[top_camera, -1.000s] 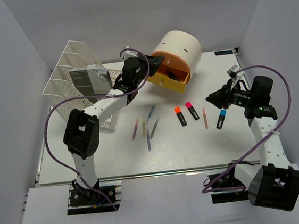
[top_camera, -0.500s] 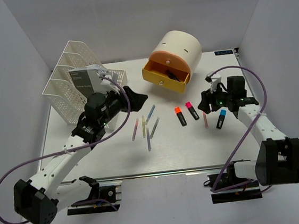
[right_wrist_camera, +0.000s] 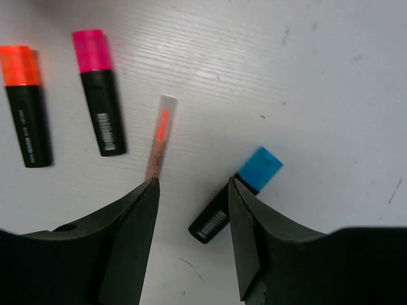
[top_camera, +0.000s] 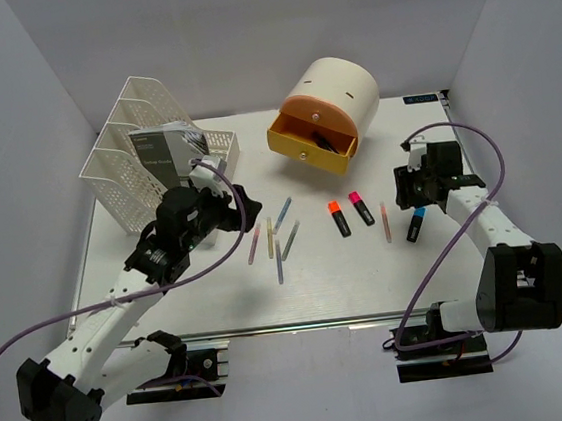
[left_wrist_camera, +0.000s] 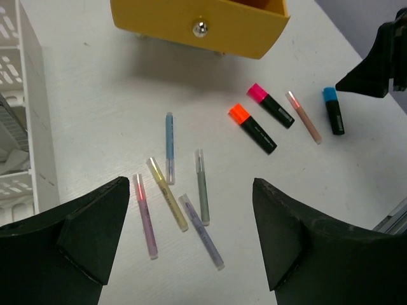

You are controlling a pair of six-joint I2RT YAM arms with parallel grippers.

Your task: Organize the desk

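Top view: the worktop (top_camera: 349, 284) spans the enclosure floor, with pens (top_camera: 290, 235) loose at its middle and the drawer (top_camera: 317, 146) open, I judge to take them. Left wrist: my left end effector (left_wrist_camera: 191, 210) is spread wide and empty over the pens. Right wrist: my right end effector (right_wrist_camera: 192, 184) is parted and empty over the blue highlighter (right_wrist_camera: 259, 166), apparently lining up a pick.

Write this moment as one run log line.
left gripper: open, aimed at thin pens | right gripper: open, above blue highlighter | yellow drawer: open
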